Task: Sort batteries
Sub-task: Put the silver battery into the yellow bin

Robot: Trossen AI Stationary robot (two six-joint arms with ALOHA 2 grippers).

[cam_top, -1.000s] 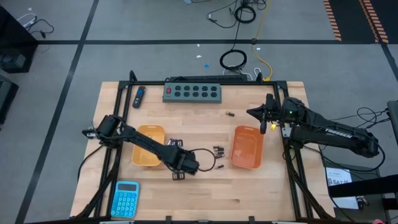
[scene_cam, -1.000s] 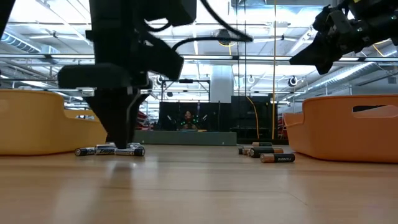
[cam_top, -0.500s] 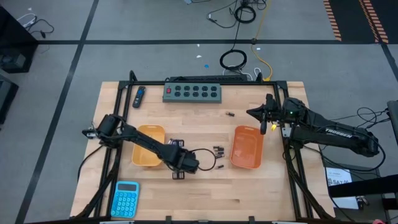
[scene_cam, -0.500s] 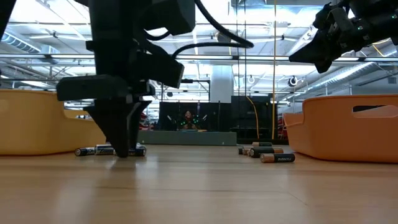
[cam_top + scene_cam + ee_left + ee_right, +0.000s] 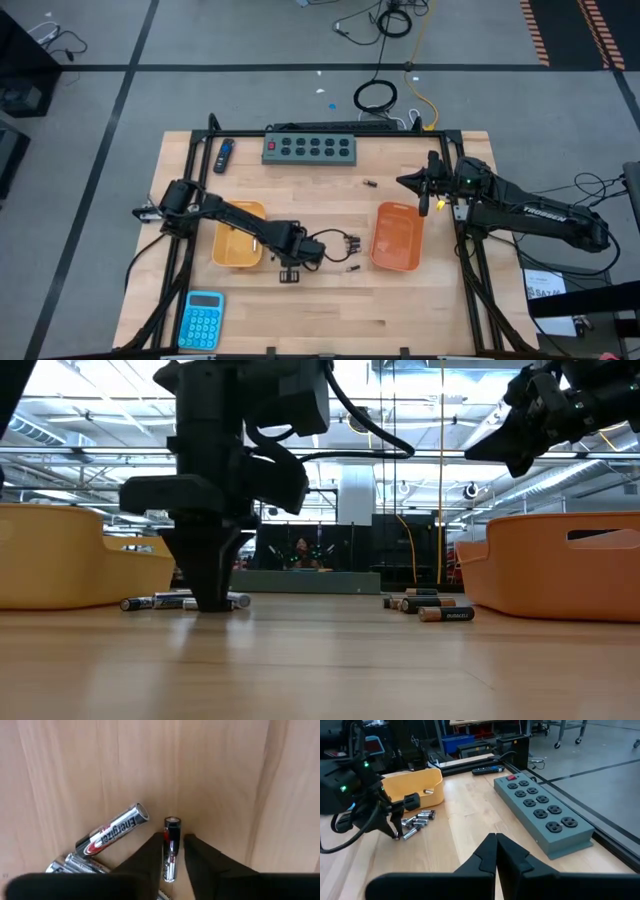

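We see the left gripper (image 5: 173,851) down on the tabletop, toward the front edge and beside the left orange bin (image 5: 238,247), its fingers pinching a small silver battery (image 5: 170,849) lengthwise between them. To do this step well, we think the fingers should close fully around the middle of the cell before lifting, and rise straight up, so the neighbouring silver battery (image 5: 113,829) is not dragged. The left wrist view shows this pinch clearly; the low view shows only the dark gripper standing among lying cells. The right gripper (image 5: 495,851) waits near the right edge, above the right orange bin (image 5: 396,238), fingers pressed together. More batteries (image 5: 351,241) lie between the bins.
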